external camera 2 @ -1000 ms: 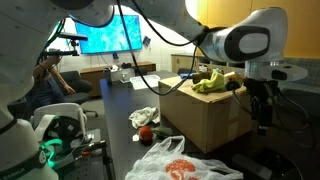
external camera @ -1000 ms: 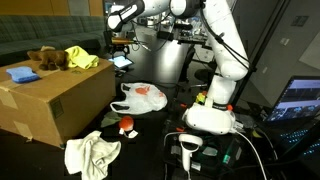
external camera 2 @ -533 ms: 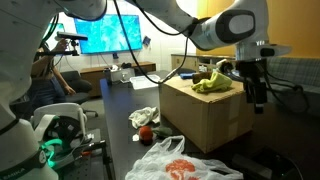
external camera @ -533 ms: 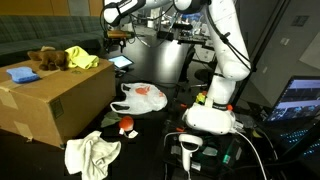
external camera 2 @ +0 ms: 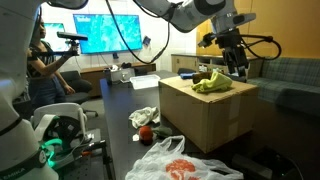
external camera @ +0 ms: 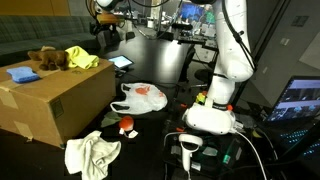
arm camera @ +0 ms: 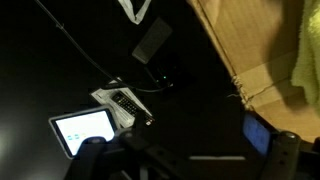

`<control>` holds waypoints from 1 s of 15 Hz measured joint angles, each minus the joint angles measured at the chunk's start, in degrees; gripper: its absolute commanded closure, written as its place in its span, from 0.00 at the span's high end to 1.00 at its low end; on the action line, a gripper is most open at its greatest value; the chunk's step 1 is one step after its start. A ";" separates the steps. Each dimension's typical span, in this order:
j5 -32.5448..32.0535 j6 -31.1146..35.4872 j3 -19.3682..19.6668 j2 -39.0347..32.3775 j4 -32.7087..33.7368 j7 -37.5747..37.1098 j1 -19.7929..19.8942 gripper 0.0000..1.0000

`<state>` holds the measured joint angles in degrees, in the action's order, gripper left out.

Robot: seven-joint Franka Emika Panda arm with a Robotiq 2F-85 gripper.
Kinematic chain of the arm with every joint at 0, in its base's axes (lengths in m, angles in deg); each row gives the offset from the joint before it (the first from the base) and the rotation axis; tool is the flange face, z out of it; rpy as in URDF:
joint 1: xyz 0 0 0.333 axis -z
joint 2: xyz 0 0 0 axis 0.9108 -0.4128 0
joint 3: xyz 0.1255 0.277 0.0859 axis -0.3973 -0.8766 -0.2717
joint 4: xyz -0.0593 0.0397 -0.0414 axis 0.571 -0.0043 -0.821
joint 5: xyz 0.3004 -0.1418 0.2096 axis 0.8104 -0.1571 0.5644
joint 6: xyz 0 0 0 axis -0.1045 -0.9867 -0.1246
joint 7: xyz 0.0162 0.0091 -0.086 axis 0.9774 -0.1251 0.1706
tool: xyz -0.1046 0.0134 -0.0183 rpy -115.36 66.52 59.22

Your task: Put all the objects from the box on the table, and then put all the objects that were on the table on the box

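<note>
The big brown cardboard box (external camera: 50, 100) stands on the dark table (external camera: 165, 70). On its top lie a yellow cloth (external camera: 82, 58), a brown plush toy (external camera: 45, 59) and a blue item (external camera: 20, 73). The box (external camera 2: 205, 112) with the yellow cloth (external camera 2: 212, 82) also shows from its other side. My gripper (external camera: 106, 30) hangs open and empty in the air beyond the box's far end, above the level of its top (external camera 2: 237, 66). In the wrist view the gripper (arm camera: 190, 160) looks down on the box edge (arm camera: 250, 55) and the yellow cloth (arm camera: 305, 50).
On the table lie a white plastic bag with an orange (external camera: 140, 97) print, a crumpled white cloth (external camera: 92, 152) and a small red object (external camera: 126, 126). A lit tablet (arm camera: 85, 130) and a remote (arm camera: 125, 100) rest below the gripper. The robot base (external camera: 212, 110) stands beside cables.
The arm has risen and swung toward the far end of the box top. The gripper has stayed open and empty. Nothing on the box or the table has moved.
</note>
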<state>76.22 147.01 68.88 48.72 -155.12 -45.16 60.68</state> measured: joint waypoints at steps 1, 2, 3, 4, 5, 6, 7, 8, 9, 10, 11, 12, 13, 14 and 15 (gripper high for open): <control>-0.07 -0.04 -0.81 0.21 0.14 1.16 -0.42 1.00; -0.07 -0.05 -1.66 0.21 0.43 2.64 -0.66 1.00; -0.07 -0.05 -2.57 0.18 0.69 4.39 -0.79 1.00; -0.07 -0.07 -3.46 0.07 1.02 6.40 -0.84 1.00; -0.07 -0.20 -4.25 -0.06 1.46 8.51 -0.84 1.00; -0.07 -0.42 -4.95 -0.33 2.10 10.65 -0.84 1.00; -0.07 -0.65 -5.61 -0.70 2.86 12.87 -0.82 1.00; -0.06 -0.94 -6.17 -1.15 3.74 14.88 -0.80 1.00; -0.05 -1.30 -6.69 -1.74 4.75 16.65 -0.80 1.00; 0.03 -1.57 -7.16 -2.38 5.84 18.25 -0.79 1.00; 0.20 -1.88 -7.58 -3.12 7.05 19.63 -0.78 1.00; 0.32 -2.26 -7.96 -3.96 8.34 20.89 -0.77 1.00; 0.55 -2.76 -8.32 -4.90 9.73 22.02 -0.76 1.00; 0.75 -3.31 -8.65 -5.89 11.17 22.94 -0.75 1.00; 0.88 -4.08 -8.95 -7.00 12.69 23.61 -0.76 1.00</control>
<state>77.10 142.93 59.93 41.72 -142.43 -21.55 59.92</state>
